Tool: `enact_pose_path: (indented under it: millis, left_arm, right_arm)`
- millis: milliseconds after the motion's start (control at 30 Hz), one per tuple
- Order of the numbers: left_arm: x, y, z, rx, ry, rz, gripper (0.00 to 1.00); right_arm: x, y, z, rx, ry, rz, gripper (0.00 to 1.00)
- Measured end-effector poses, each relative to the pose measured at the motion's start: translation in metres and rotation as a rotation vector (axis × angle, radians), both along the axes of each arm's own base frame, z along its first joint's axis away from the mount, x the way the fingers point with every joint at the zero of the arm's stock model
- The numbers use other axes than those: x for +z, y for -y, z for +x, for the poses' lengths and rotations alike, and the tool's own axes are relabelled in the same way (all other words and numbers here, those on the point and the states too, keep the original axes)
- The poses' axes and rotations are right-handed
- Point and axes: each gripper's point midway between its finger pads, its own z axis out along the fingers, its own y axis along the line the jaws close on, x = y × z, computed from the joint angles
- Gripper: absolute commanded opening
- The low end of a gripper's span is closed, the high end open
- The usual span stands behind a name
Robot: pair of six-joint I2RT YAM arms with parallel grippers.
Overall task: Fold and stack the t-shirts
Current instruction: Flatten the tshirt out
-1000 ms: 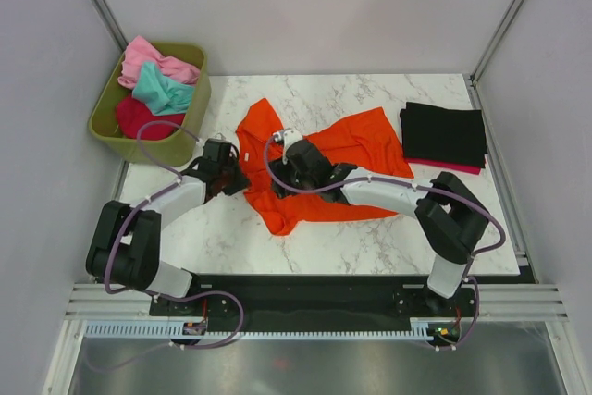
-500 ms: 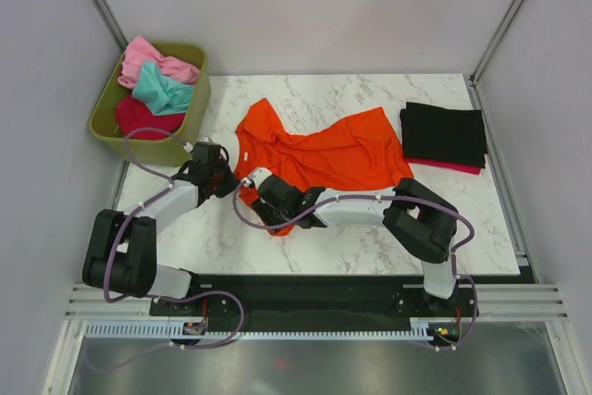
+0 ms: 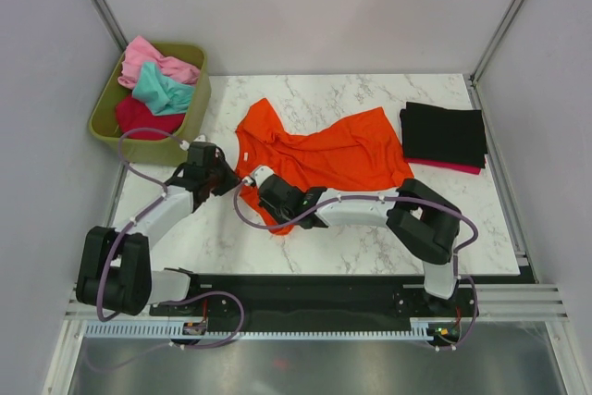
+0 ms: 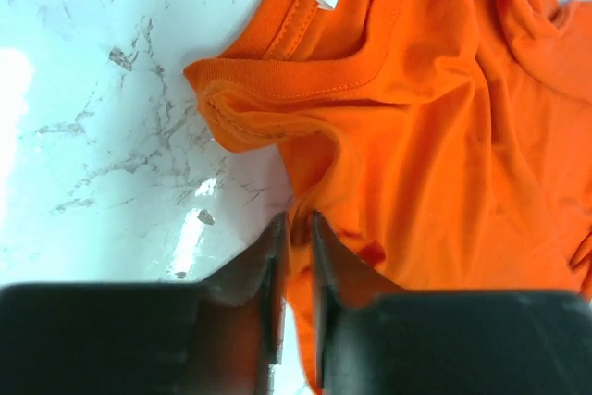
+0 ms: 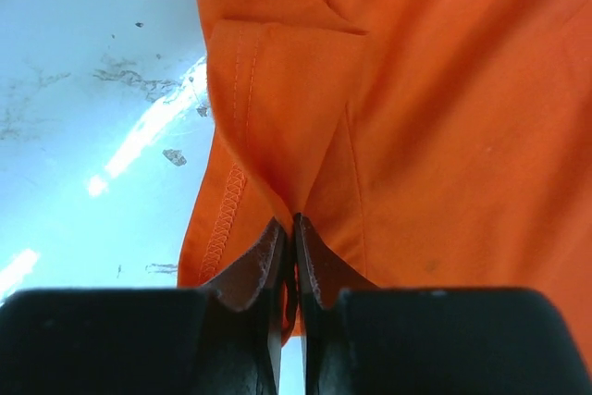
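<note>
The bright orange t-shirt [image 3: 342, 154] lies crumpled across the middle of the marble table, collar to the left. My left gripper [image 3: 225, 176] is at its left edge below the collar, slightly open at a fold of orange cloth [image 4: 388, 136]. My right gripper [image 3: 263, 194] is at the shirt's lower left corner, shut on a pinch of cloth beside the stitched hem [image 5: 370, 90]. A folded black t-shirt [image 3: 444, 133] lies at the right on a crimson one [image 3: 450, 167]. Pink [image 3: 153, 60], teal [image 3: 165, 92] and dark red [image 3: 139, 117] t-shirts lie in the bin.
The olive-green plastic bin [image 3: 153, 148] stands off the table's far left corner, just behind my left arm. Grey walls and metal frame posts close in the table on three sides. Bare marble [image 3: 370, 238] shows in front of the orange shirt.
My right gripper has moved nearer, from the shirt's left side to its lower left corner, and closed there. The shirt's lower flap has drawn in. My left gripper has shifted slightly up and left.
</note>
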Motion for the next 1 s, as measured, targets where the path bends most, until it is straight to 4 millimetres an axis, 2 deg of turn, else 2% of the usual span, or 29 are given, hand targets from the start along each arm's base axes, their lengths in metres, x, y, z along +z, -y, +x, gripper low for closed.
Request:
enact_pose_path:
  millis: [67, 100, 167, 300, 433, 600, 767, 1000]
  left_arm:
    - [0.004, 0.000, -0.002, -0.001, 0.011, 0.000, 0.56]
    - [0.006, -0.001, -0.003, -0.005, 0.016, 0.001, 0.61]
    - [0.012, -0.001, -0.005, -0.002, 0.031, -0.004, 0.63]
    - [0.025, -0.002, -0.007, -0.002, 0.073, -0.013, 0.60]
    - [0.032, 0.002, -0.009, -0.018, 0.095, -0.031, 0.55]
    - [0.020, 0.018, -0.010, -0.081, 0.065, -0.079, 0.50]
    - [-0.010, 0.031, -0.015, -0.135, -0.038, -0.120, 0.45]
    - [-0.005, 0.038, -0.015, -0.164, -0.024, -0.150, 0.44]
  right_arm:
    - [0.006, 0.001, -0.001, 0.000, 0.005, 0.013, 0.16]
    - [0.010, 0.001, -0.001, 0.001, 0.008, 0.022, 0.15]
    - [0.019, 0.000, 0.000, -0.002, 0.016, 0.043, 0.13]
    - [0.028, -0.004, 0.002, -0.003, -0.006, 0.103, 0.09]
    - [0.019, 0.003, 0.007, -0.022, -0.066, 0.149, 0.09]
    - [0.008, 0.019, 0.018, -0.062, -0.148, 0.192, 0.08]
    - [0.010, 0.025, 0.030, -0.090, -0.192, 0.244, 0.08]
    - [0.008, 0.026, 0.028, -0.087, -0.223, 0.267, 0.08]
